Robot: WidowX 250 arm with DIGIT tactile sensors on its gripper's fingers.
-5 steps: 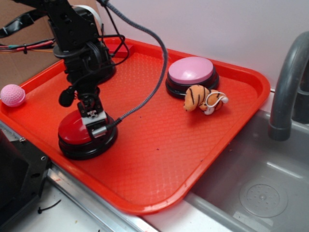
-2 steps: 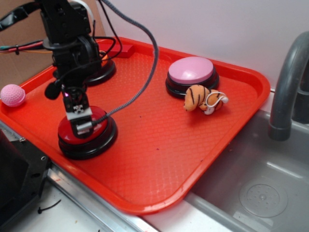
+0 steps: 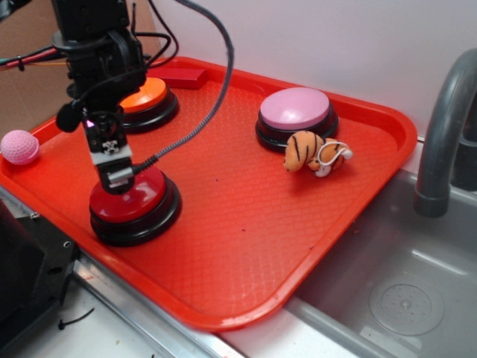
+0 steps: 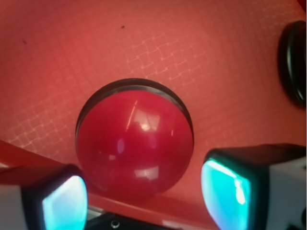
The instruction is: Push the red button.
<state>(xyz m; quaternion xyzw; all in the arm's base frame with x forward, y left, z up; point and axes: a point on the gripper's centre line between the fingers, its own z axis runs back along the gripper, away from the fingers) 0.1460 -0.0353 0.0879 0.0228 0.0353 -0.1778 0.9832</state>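
Observation:
The red button (image 3: 136,203), a glossy dark red dome on a black base, sits at the front left of the red tray (image 3: 246,246). My gripper (image 3: 112,173) hangs over the cap's left edge, pointing down. In the wrist view the red button (image 4: 134,143) fills the middle. The gripper (image 4: 144,196) is open, its two fingers wide apart on either side of the cap's near edge, with nothing held. Whether it touches the cap I cannot tell.
An orange-capped button (image 3: 143,98) stands behind the arm, and a pink-capped button (image 3: 294,112) at the back. A striped toy tiger (image 3: 317,154) lies by the pink one. A pink ball (image 3: 19,147) rests on the tray's left. Faucet (image 3: 447,127) and sink (image 3: 402,291) are at right.
The gripper has risen a little and moved slightly left over the red button. The orange-capped button behind is now uncovered.

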